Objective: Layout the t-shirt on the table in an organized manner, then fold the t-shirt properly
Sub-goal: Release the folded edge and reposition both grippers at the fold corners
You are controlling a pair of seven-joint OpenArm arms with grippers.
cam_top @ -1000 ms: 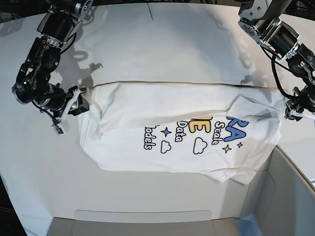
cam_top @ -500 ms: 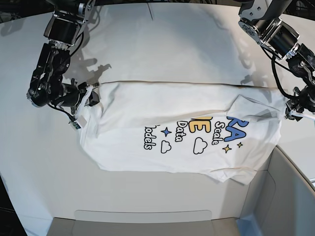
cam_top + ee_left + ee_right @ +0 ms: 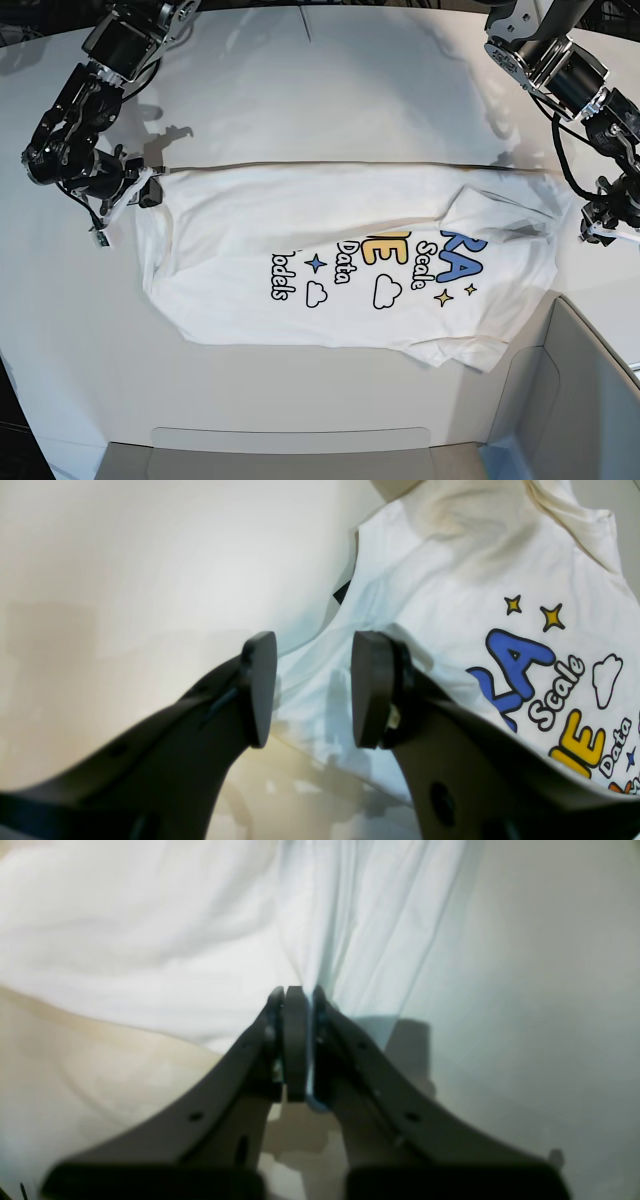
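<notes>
Base view: t-shirt (image 3: 340, 265) lies printed side up on the table (image 3: 300, 90), long axis running left–right across the frame. Far edge is pulled into a nearly straight line between the two grippers. Lettering reads sideways, letter tops toward the frame's right. A folded-over flap sits at the right end of the cloth, above the blue letters. Near edge is uneven, sagging toward the grey panel (image 3: 590, 400) at lower right.

Right gripper (image 3: 148, 190) is at the shirt's left far corner. Right wrist view: jaws pressed together on a thin fold of white fabric (image 3: 350, 940), which fans out taut straight ahead of the fingertips; the rest of the cloth spreads ahead and to the left of the gripper (image 3: 299, 1005), bare tabletop (image 3: 550, 990) to its right.

Left gripper (image 3: 598, 228) is at the opposite end, just beside the shirt's right edge. Left wrist view: fingers spread, nothing between the pads; gripper (image 3: 312, 690) hovers over the cloth's edge (image 3: 310, 690). One finger (image 3: 260, 690) is over bare table (image 3: 125, 580), the other (image 3: 372, 690) over fabric. Blue and yellow lettering, stars and a cloud lie to the right of the jaws. Whether the fingertips touch the cloth I cannot tell.
</notes>
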